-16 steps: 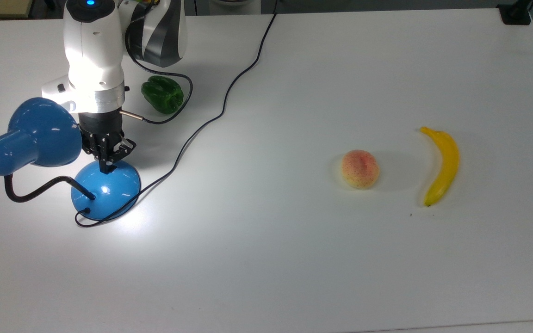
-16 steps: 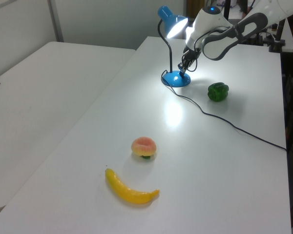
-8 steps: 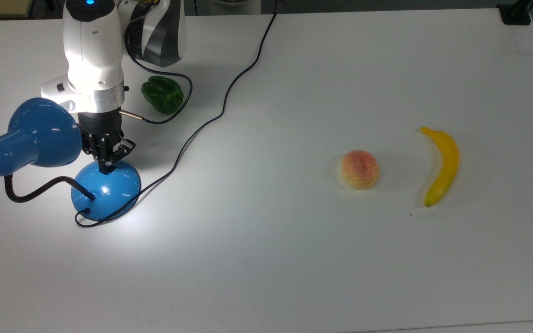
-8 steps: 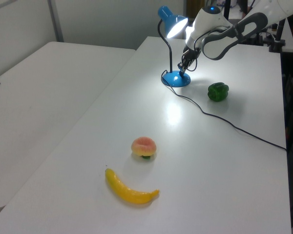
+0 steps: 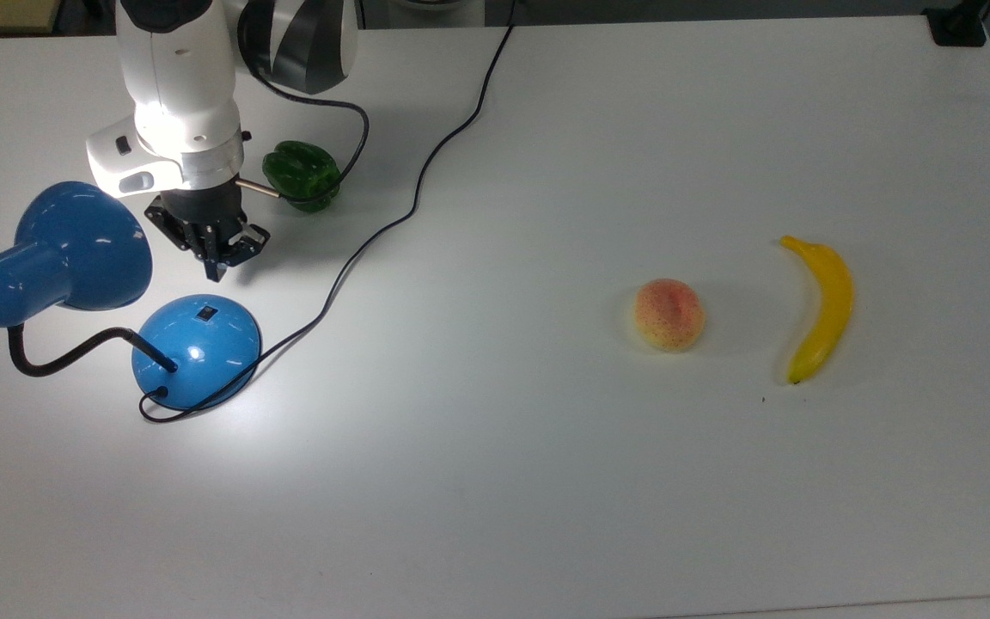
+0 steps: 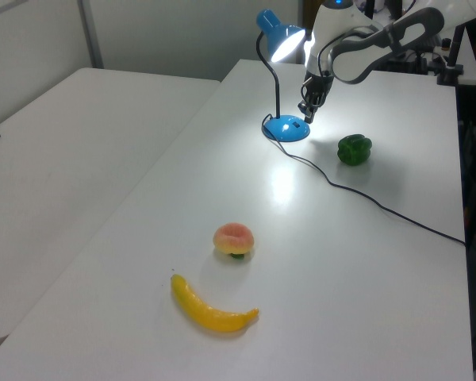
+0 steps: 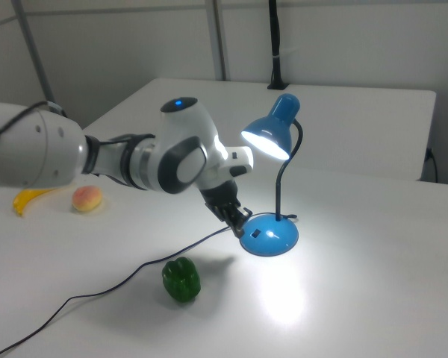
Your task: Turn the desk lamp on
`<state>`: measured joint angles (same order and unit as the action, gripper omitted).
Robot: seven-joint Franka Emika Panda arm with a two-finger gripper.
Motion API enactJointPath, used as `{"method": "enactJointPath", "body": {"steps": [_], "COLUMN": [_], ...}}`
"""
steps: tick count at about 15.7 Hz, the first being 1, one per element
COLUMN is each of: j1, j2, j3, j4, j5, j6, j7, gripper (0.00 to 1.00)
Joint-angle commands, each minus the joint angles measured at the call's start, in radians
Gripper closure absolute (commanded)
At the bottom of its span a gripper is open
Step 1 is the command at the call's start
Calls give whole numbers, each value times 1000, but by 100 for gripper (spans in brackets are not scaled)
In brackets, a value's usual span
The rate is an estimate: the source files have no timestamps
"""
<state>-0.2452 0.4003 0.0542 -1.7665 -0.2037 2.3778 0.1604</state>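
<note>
The desk lamp (image 5: 196, 351) stands near the top view's left edge of the white table (image 5: 546, 481), its round domed blue base sitting flat with a small black switch (image 5: 204, 313) on the dome's upper side. A black gooseneck rises from the base and curls toward the top view's left, carrying the bell-shaped blue shade (image 5: 61, 254), which in the right view (image 7: 272, 134) glows brightly from inside and throws a pool of light on the table beneath it. The lamp is lit. Its black cord (image 5: 426, 172) leaves the base, loops once beside it, and runs off across the table toward the top view's upper edge.

My gripper (image 5: 214, 273) hangs just above the base, clear of it, with the tips pointing down toward the switch and a sliver of table visible between them and the dome. My fingers look drawn together to a narrow point, clenched on nothing. In the left view my gripper (image 6: 308, 113) sits just above the base and below the shade.

A green bell pepper (image 5: 302, 176) lies near my wrist, on the top view's right of it. Well apart, toward the top view's right, a peach (image 5: 669, 314) rests near a yellow banana (image 5: 821, 305), the two not touching.
</note>
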Motion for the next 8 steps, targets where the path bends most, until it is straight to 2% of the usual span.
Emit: {"method": "enactJointPath", "body": {"steps": [1, 6, 8], "j1": [67, 174, 219], "j2": [-107, -218, -265], "j3": [-1, -1, -2], "j4": [-34, -30, -15], "j5": [-11, 3, 29], "j6": [-158, -325, -391], "j7": [10, 4, 4], "gripper": [100, 100, 100]}}
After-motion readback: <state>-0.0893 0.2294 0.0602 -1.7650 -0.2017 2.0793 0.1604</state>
